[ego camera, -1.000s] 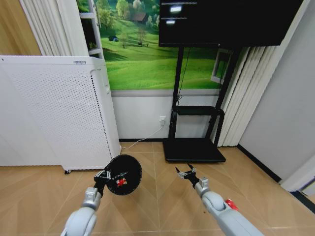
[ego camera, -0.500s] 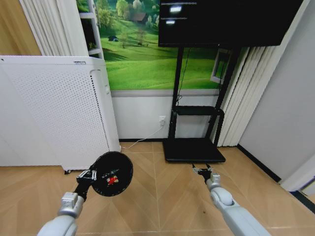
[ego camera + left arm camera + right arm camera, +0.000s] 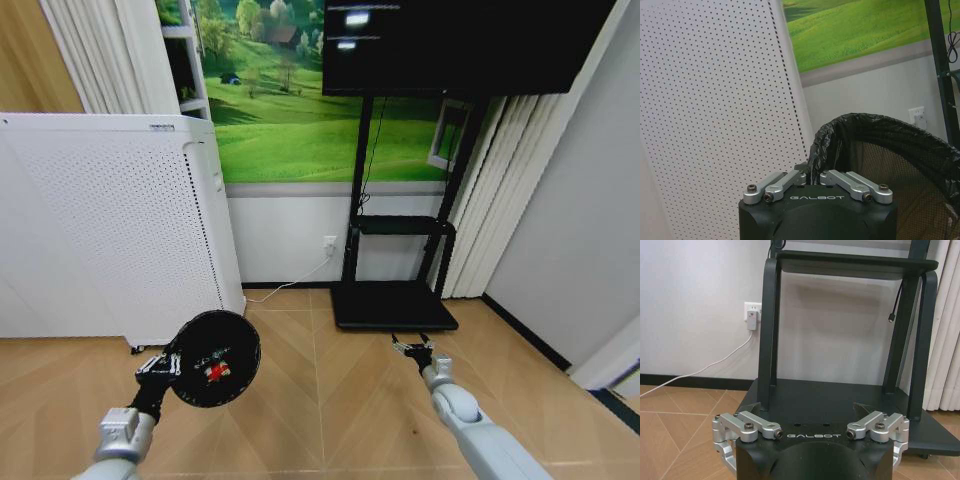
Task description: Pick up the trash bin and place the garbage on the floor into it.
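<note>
Head view had the bin (image 3: pixel 212 358) held off the floor at approx 7 o'clock of the frame, tipped so its mouth faced the camera, w/ small red and white bits of garbage (image 3: pixel 214 371) lying inside against the mesh. Left gripper (image 3: pixel 163 367) was at the bin's 9 o'clock, clamped on the rim. Left wrist view showed it closer: fingers (image 3: pixel 790 179) drawn narrow, pinching the black liner (image 3: pixel 826 141) where it folded over the rim, mesh wall (image 3: pixel 890 195) running away behind.

Handling, as judgement: bin looked light, thin mesh and mostly empty, so one rim pinch should carry it. But mesh flexes, and the liner film is slick and loose over the rim, so a grip on liner alone could creep or pull the bag free. Better hold is rim plus liner together, jaws across the rim edge, not lower on the wall. Tipped this far, contents could roll out; mouth up is safer. Garbage itself seemed light and crushable, no care needed beyond not dropping it.

Right gripper (image 3: pixel 413 349) hung at approx 5 o'clock, well apart from the bin, low over the wood floor (image 3: pixel 320 400). Right wrist view: jaws spread wide, nothing held, facing the black stand (image 3: pixel 840 405) and wall socket (image 3: pixel 751 315). White cabinet (image 3: pixel 120 230) stood at 10 o'clock behind the bin.
</note>
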You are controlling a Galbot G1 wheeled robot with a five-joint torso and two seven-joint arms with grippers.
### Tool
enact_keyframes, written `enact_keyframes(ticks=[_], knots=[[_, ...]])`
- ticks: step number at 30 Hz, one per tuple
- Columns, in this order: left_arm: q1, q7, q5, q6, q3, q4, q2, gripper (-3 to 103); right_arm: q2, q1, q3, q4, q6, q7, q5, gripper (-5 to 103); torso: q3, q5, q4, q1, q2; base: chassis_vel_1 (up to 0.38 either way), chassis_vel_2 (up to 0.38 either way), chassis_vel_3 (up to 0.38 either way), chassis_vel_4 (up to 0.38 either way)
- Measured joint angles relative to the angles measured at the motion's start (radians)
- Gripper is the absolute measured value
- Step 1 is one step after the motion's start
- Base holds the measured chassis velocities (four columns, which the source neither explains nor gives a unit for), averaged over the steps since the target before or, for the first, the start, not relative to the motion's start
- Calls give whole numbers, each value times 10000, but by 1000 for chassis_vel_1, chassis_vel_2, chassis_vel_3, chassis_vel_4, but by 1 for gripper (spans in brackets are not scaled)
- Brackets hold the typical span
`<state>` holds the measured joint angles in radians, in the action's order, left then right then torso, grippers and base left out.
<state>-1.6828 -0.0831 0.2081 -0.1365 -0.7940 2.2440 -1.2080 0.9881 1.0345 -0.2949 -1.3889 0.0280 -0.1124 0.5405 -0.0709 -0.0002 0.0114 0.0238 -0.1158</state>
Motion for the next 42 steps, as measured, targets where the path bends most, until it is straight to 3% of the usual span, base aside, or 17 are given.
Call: enact_keyframes(ticks=[24, 25, 32, 42], knots=[[276, -22, -157, 102, 340, -564, -147, 7, -16, -132, 282, 354, 337, 7, 102, 100, -1, -2, 3, 1, 3, -224, -199, 205, 210], [285, -20, -171, 102, 368, -583, -164, 7, -18, -157, 314, 401, 348, 2, 82, 100, -1, 11, 3, 1, 2, -90, -171, 152, 87], [292, -42, -333, 114, 609, -736, -300, 7, -273, -212, 674, 667, 203, 72, -428, 100, 0, 1, -6, 1, 2, -6, -20, 18, 10], [422, -55, -668, 259, 1203, -1357, -375, 7, -704, -276, 1301, 2016, -43, 178, -790, 100, 0, 2, 1, 1, 2, 32, 37, -25, -24]])
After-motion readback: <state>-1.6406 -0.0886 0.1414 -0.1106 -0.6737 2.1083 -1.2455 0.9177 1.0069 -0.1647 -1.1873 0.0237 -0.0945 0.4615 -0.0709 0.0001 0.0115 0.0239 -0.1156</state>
